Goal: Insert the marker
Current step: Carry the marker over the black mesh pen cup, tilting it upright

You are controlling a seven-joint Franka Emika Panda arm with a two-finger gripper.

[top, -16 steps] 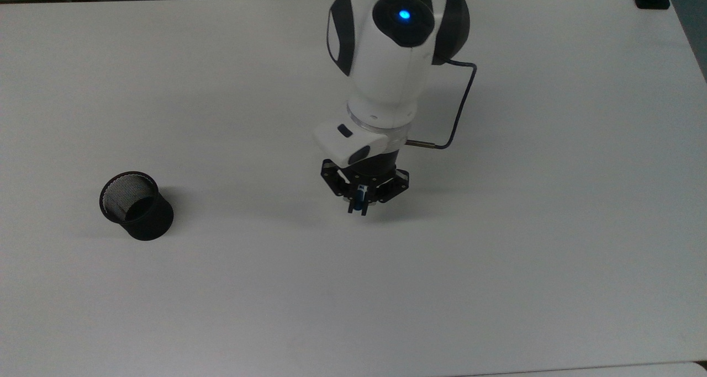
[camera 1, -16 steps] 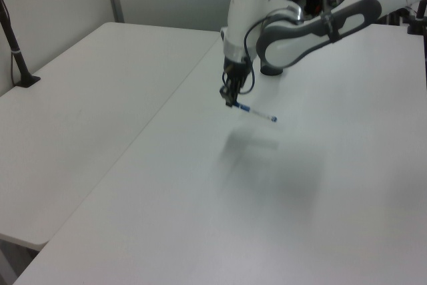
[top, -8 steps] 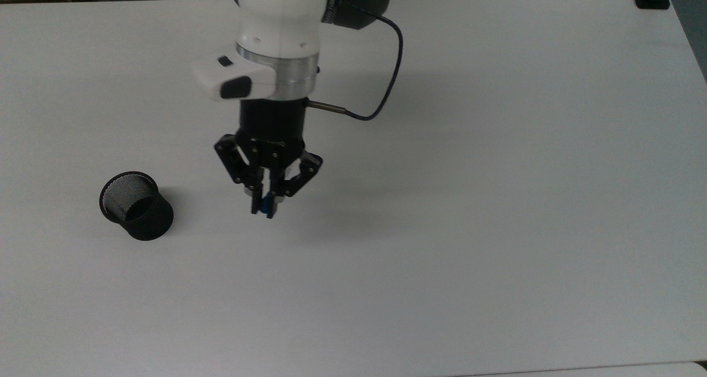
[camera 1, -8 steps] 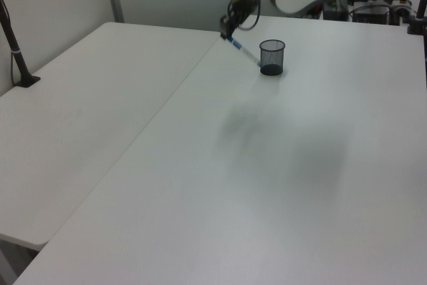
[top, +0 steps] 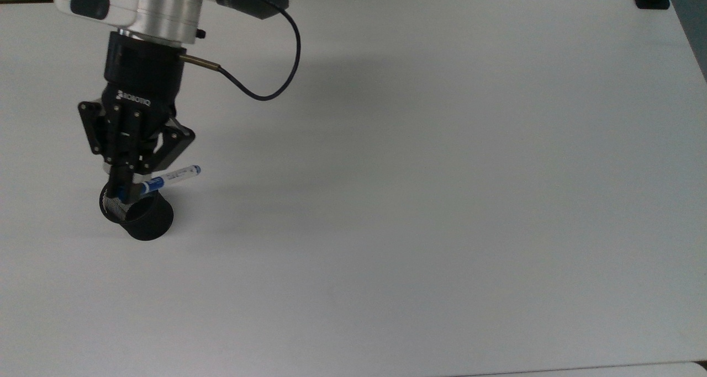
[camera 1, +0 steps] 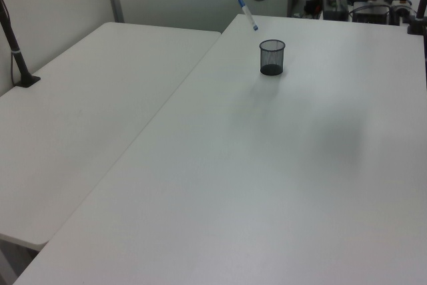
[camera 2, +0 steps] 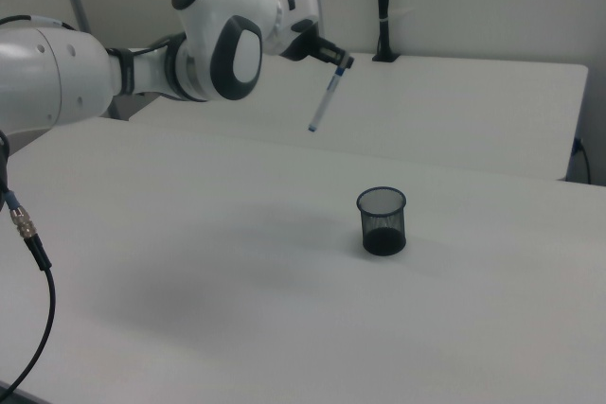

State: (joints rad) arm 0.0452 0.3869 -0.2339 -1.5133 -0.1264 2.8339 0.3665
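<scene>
Since the frames a moment ago, the arm has swept across the bench toward the top view's left and risen, carrying the marker (top: 168, 178) from mid-bench to the air above the black mesh cup (top: 136, 213).

Nearest in the right view, the white bench (camera 2: 284, 328) carries the cup (camera 2: 382, 220), standing upright. Beyond and above it, well apart from its rim, the marker (camera 2: 324, 101) hangs slanted, free tip pointing down and to the right view's left of the cup. Its upper end is clamped between the gripper's (camera 2: 342, 61) fingers. In the left view the marker (camera 1: 247, 14) is likewise high above the cup (camera 1: 271, 57), tilted.

By my judgement this is the carry step — the grasp is done, insertion is not. Next the tip needs bringing over the cup's mouth and the marker turned closer to upright, then lowering before letting go.
</scene>
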